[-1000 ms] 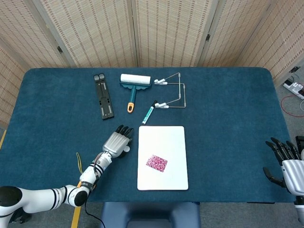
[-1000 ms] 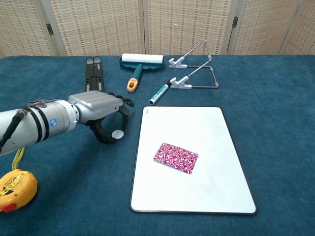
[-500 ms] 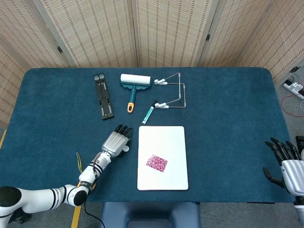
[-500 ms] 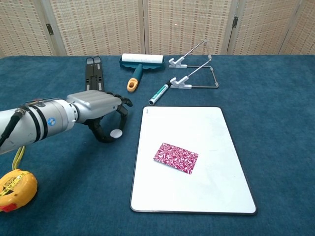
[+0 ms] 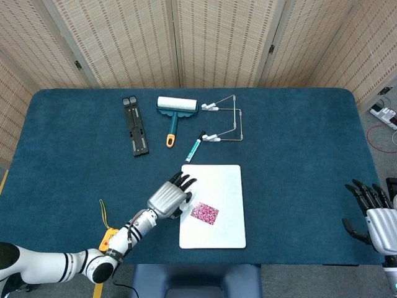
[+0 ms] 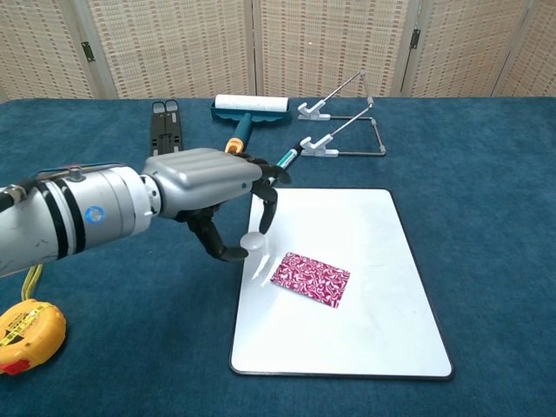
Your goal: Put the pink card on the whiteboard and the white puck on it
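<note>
The pink patterned card (image 6: 310, 279) (image 5: 205, 213) lies flat on the whiteboard (image 6: 365, 234) (image 5: 223, 186), left of its middle. My left hand (image 6: 213, 187) (image 5: 170, 197) hovers over the board's left edge and pinches the small white puck (image 6: 251, 241) between thumb and a finger, just left of the card and above the board. In the head view the puck shows between the thumb and finger. My right hand (image 5: 371, 212) stays at the table's right edge, fingers apart and holding nothing.
Behind the board lie a teal marker (image 6: 281, 162), a wire stand (image 6: 343, 130), a lint roller (image 6: 248, 113) and a black folding bracket (image 6: 165, 130). A yellow tape measure (image 6: 26, 334) sits at the front left.
My left hand has lifted the puck off the cloth and carried it right, from beside the board to over its left edge near the card. The right hand has not moved.
</note>
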`<state>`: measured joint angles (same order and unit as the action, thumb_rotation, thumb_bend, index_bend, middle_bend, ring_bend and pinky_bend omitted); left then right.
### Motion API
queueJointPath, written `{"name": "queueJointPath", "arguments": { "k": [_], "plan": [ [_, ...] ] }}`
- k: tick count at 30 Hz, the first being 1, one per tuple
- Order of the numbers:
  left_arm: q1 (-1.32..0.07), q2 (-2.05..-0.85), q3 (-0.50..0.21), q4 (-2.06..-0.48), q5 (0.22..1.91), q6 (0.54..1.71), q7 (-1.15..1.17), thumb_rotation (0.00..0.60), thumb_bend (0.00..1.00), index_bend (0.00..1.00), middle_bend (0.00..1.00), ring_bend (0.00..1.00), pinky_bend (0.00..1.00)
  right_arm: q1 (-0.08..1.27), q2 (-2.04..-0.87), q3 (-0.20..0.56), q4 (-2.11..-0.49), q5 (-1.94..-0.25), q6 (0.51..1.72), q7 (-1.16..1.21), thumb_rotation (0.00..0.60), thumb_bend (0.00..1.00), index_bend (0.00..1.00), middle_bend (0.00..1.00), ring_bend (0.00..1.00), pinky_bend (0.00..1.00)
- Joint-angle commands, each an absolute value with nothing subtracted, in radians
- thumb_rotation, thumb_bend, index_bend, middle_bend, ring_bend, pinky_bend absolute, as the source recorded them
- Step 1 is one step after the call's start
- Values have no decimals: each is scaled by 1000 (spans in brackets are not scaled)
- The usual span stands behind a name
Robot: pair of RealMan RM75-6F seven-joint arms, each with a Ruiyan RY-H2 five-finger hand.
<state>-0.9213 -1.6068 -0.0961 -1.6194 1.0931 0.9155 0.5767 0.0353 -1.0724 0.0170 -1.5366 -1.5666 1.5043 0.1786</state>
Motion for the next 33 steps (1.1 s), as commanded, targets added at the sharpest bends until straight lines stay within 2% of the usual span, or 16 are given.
{"name": "queueJointPath", "arguments": {
  "k": [1, 16, 26, 29, 33],
  "plan": [
    [-939, -1633, -97, -1634, 1088, 915, 610, 600, 381, 516, 109, 63, 0, 35, -1072, 18, -1536, -1566, 1506, 181, 600, 367, 115, 103, 117, 0],
    [-1039, -1767, -150, -1557, 933, 903, 766, 600, 380, 514, 109, 63, 0, 37, -1069, 19, -1531, -1568, 1507, 190, 600, 367, 115, 103, 118, 0],
    [-1096, -1828, -159, -1519, 845, 913, 850, 600, 380, 495, 109, 63, 0, 40, -1068, 21, -1532, -1563, 1501, 188, 600, 367, 115, 103, 118, 0],
    [-1106, -1838, -159, -1512, 821, 919, 866, 600, 380, 465, 109, 61, 0, 38, -1067, 21, -1531, -1561, 1503, 190, 600, 368, 115, 103, 117, 0],
    [-1112, -1835, -148, -1522, 801, 930, 884, 600, 377, 377, 109, 58, 0, 36, -1066, 21, -1530, -1558, 1503, 192, 600, 367, 115, 103, 118, 0]
  ]
}}
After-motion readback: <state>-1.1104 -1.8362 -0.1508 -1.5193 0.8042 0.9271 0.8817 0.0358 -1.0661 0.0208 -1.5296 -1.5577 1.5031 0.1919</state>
